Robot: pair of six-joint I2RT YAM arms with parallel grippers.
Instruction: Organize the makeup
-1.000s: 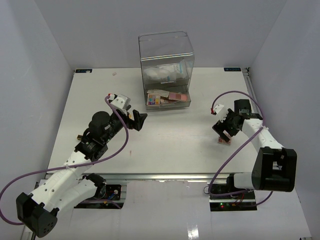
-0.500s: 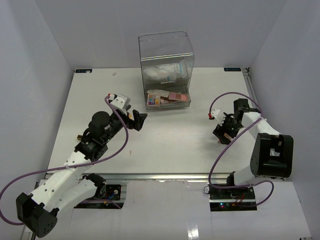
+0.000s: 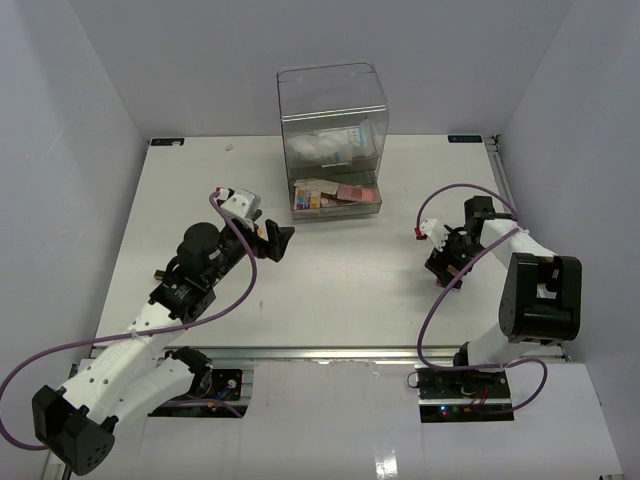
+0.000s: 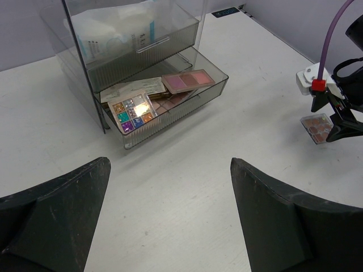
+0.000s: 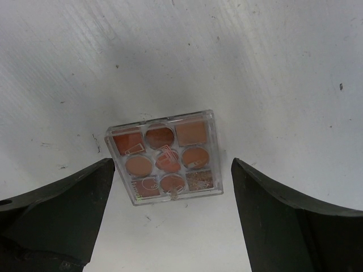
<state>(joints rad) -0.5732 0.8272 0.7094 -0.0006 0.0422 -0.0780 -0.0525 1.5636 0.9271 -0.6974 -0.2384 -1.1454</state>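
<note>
White bench (image 3: 340, 290) is carrying a small eyeshadow palette (image 5: 163, 157), lying flat near its right edge. The right gripper (image 3: 448, 272) is hovering over it, jaws spread and empty. Lowering squarely and pinching the palette's side edges is looking wisest. The left gripper (image 4: 169, 170) is hanging open, empty.

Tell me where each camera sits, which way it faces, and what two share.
Top external: high behind the arm bases, looking down the table toward the clear drawer box; both arms, left claw and right claw, show.
Left wrist: on the left arm, facing the box's open bottom drawer; its own black fingers frame the view.
Right wrist: on the right arm, looking down at an orange palette between its own fingers.
Shared: left wrist also sees that palette, by the right claw.
</note>
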